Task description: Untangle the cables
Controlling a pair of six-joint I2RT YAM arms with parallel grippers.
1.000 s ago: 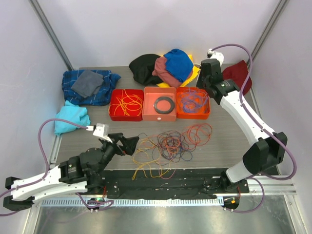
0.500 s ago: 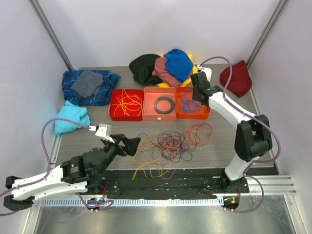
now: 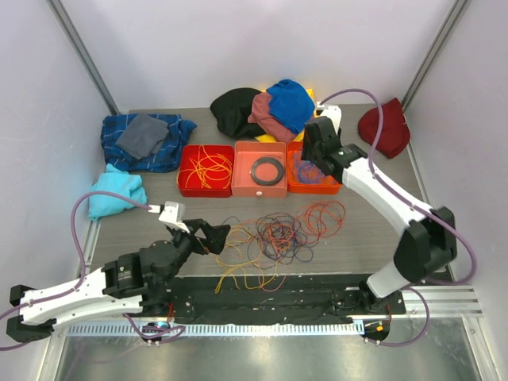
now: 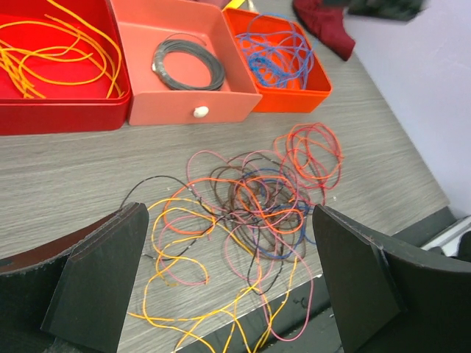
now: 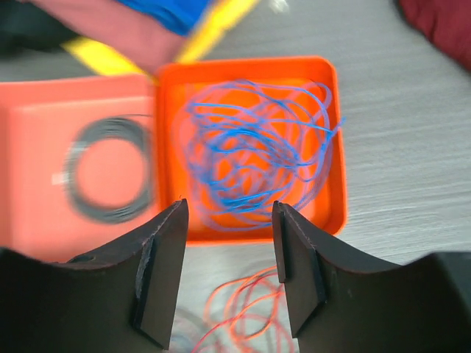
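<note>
Though loose, blue cables (image 5: pixel 250 147) in bin (image 5: pixel 337 184).

I see a black ring (image 3: pixel 267 168) in the salmon tray (image 3: pixel 246 189); a clothes pile (image 3: pixel 266 111) at twelve o'clock, plaid cloth (image 3: pixel 168 155) at ten, maroon cloth (image 3: pixel 385 127) at two.

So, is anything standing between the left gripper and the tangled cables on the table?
Nothing visible does. The left gripper hangs open right beside the cables, facing them, with only bare table in between.
</note>
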